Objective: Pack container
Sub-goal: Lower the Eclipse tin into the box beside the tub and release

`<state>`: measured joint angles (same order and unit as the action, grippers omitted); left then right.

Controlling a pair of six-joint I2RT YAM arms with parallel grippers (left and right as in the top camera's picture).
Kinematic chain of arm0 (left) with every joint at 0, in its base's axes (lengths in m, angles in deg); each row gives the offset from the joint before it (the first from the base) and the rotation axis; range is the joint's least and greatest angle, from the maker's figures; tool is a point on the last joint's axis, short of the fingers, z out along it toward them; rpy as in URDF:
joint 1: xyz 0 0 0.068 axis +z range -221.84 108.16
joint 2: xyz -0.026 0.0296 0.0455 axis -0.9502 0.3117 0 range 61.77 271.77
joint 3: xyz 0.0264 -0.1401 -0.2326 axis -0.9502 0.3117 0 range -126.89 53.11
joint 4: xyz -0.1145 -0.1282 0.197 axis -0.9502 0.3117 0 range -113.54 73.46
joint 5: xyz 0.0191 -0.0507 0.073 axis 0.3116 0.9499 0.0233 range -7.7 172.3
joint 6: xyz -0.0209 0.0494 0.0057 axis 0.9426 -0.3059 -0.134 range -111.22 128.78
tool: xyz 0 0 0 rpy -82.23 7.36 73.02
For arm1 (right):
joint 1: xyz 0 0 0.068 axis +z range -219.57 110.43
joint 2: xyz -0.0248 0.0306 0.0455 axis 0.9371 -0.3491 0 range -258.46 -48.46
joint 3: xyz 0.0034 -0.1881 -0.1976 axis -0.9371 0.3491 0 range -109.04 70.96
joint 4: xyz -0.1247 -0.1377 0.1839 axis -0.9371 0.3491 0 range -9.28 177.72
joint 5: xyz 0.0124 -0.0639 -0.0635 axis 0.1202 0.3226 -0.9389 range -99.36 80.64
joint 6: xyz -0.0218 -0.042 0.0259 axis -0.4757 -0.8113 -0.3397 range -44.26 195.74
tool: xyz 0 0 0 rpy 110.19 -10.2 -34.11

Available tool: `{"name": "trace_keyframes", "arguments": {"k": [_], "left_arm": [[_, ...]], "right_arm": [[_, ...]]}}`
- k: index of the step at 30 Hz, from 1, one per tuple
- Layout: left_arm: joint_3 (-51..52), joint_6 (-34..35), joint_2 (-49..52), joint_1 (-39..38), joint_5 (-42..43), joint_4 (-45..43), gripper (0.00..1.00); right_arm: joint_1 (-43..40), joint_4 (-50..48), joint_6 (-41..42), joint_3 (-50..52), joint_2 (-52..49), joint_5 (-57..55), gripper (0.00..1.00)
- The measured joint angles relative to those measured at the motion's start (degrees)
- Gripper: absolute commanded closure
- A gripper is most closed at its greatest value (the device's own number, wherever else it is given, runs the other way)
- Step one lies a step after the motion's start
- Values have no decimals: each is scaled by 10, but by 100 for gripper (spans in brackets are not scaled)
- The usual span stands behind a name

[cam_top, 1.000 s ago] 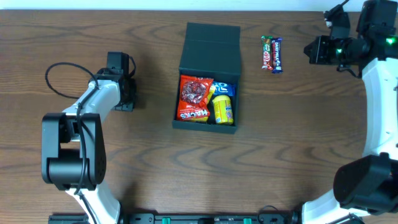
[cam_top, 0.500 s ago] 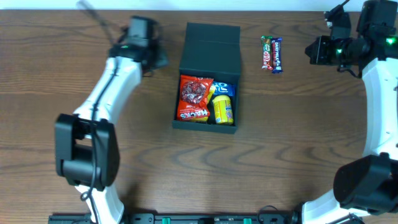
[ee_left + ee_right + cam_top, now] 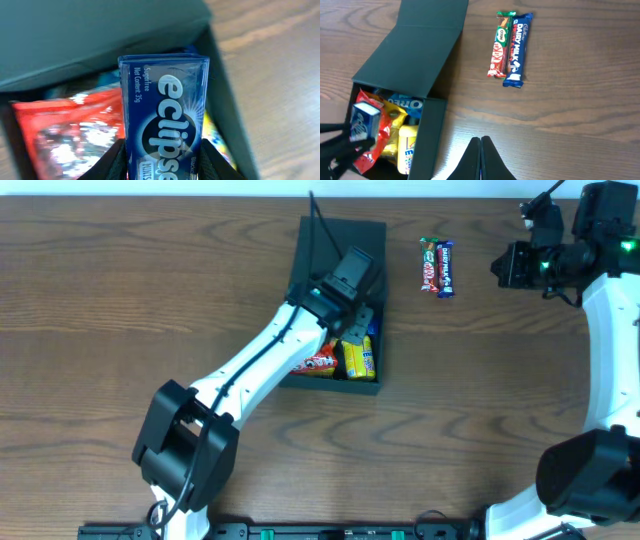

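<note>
- Overhead, soft even light falls on my table (image 3: 480, 400); shadows are faint, with no harsh glare.
- At my left wrist the mint box (image 3: 165, 125) reads sharp; the red packet (image 3: 70, 135) behind it is blurred, its foil flaring white.
- The container (image 3: 100, 35) lid there looks soft and dim.
- My right wrist view is crisp; the chocolate bars (image 3: 512, 47) carry a slight sheen.

The blue mint box (image 3: 165, 120) reads "eclipse" in large white letters, with "Sugarfree" and "Net Content: 35g" in small print beside it; its lowest words are cut off. The red bar (image 3: 499, 54) says "KitKat", and the blue bar (image 3: 517, 50) says "DAIRY MILK". A blue packet (image 3: 410, 104) inside the container (image 3: 415, 55) shows "OREO".
</note>
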<state>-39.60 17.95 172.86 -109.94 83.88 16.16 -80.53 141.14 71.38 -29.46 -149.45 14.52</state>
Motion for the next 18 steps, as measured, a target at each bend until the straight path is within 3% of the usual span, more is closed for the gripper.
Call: {"name": "trace_keyframes", "arguments": {"k": [5,18], "left_arm": [[0,56,0,-3,45,17,94],[0,168,0,-14,58,45,94]], "right_arm": [[0,3,0,0,0,-1,99],[0,6,0,0,0,-2,98]]}}
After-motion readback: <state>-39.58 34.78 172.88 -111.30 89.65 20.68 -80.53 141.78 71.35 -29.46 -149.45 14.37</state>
